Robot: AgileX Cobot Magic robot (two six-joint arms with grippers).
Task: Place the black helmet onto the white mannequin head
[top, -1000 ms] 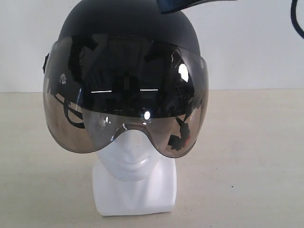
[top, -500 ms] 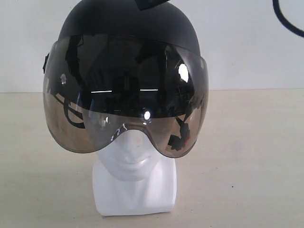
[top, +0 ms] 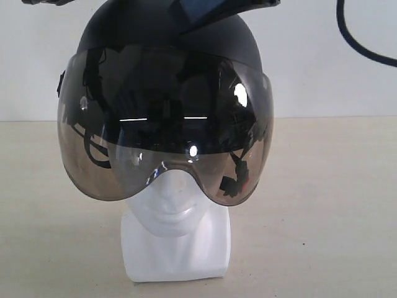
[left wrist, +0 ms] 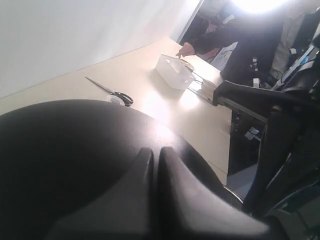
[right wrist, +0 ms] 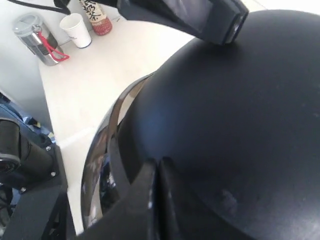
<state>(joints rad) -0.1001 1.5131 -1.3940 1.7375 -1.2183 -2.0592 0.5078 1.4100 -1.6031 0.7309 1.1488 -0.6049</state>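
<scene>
The black helmet [top: 167, 31] sits on the white mannequin head [top: 177, 242], and its smoky visor [top: 161, 124] hangs over the face down to the nose. A dark arm piece [top: 211, 9] lies across the crown at the top edge of the exterior view. My left gripper [left wrist: 156, 150] is shut, with nothing between its fingers, and its tips are at the helmet's shell [left wrist: 60, 160]. My right gripper [right wrist: 156, 161] is also shut and empty, with its tips on the shell [right wrist: 240, 115] near the visor's upper rim. The other arm's fingers [right wrist: 200, 15] cross above the crown.
The head stands on a pale table [top: 322, 205] before a white wall. A black cable [top: 353, 37] hangs at the upper right. Scissors [left wrist: 117, 95] and a white box [left wrist: 174, 72] lie on the table, with people beyond them. A steel mug [right wrist: 37, 40] and paper cup [right wrist: 75, 30] stand near an edge.
The dark arm piece over the crown has shifted and shows more. A second dark part has appeared at the top left. The cable has swung further into view. The helmet has stayed on the head.
</scene>
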